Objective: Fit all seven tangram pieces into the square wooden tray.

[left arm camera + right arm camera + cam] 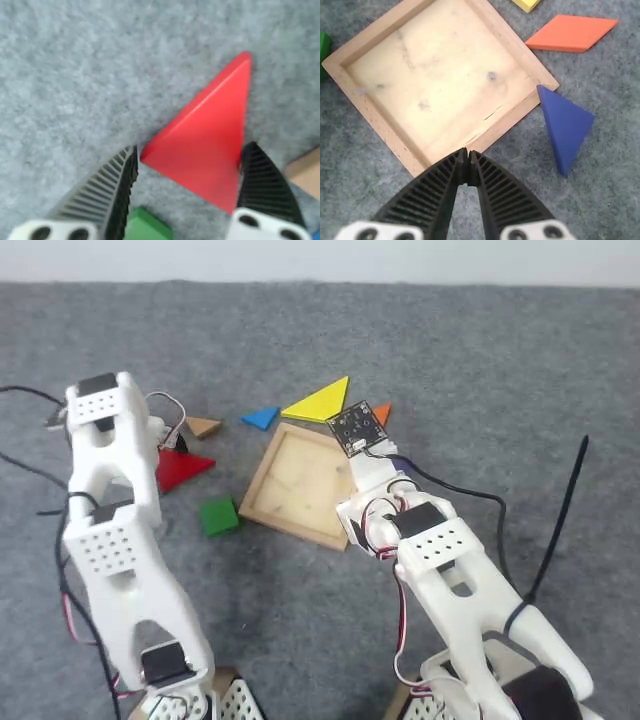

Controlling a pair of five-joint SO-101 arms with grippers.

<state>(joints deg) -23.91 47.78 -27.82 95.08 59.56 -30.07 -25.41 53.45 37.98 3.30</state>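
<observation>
One red triangle point(207, 142) between spread left fingers point(112, 192), right fingers point(497, 192) closed

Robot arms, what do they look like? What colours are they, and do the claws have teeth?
The left arm and right arm are white plastic with dotted hole panels, black motor blocks, and thin red, white and black wires. The left gripper and right gripper have black pointed fingers with ridges like little teeth, on white bases with screw holes.

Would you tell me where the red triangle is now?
In the high view the red triangle lies on the carpet left of the wooden tray, beyond the green square, between the open left hand's fingers.
</observation>
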